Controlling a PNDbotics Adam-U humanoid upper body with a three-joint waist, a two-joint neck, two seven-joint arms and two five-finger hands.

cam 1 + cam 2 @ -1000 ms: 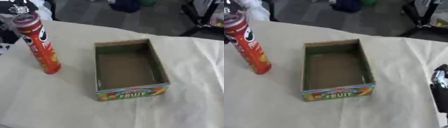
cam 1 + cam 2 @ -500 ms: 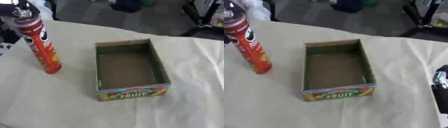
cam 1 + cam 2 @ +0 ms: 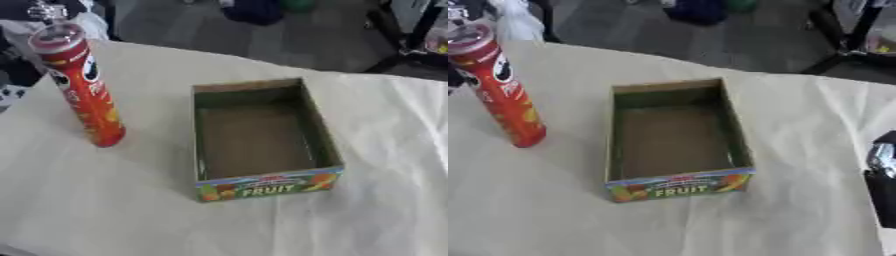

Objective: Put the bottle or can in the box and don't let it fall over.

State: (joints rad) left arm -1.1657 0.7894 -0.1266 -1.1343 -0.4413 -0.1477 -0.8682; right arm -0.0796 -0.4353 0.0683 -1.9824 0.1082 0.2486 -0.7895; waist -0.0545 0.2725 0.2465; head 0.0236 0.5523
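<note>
A tall red chip can [image 3: 85, 95] stands upright on the cloth-covered table, left of the box. The open cardboard box [image 3: 261, 185], with a "FRUIT" label on its near wall, lies in the middle with nothing inside. A black and silver part of my left hand [image 3: 45, 10] shows at the upper left corner, just above and behind the can's top; whether it touches the can is not visible. My right hand [image 3: 881, 182] rests at the right edge, well away from the box, holding nothing.
A beige cloth [image 3: 131, 215] covers the table. Beyond the far edge are a dark floor, a dark bag [image 3: 254, 10] and black stand legs [image 3: 833, 30]. A white bag [image 3: 518, 22] lies behind the can.
The black and silver part above the can has shifted slightly. The can, the box and my right hand stay where they were.
</note>
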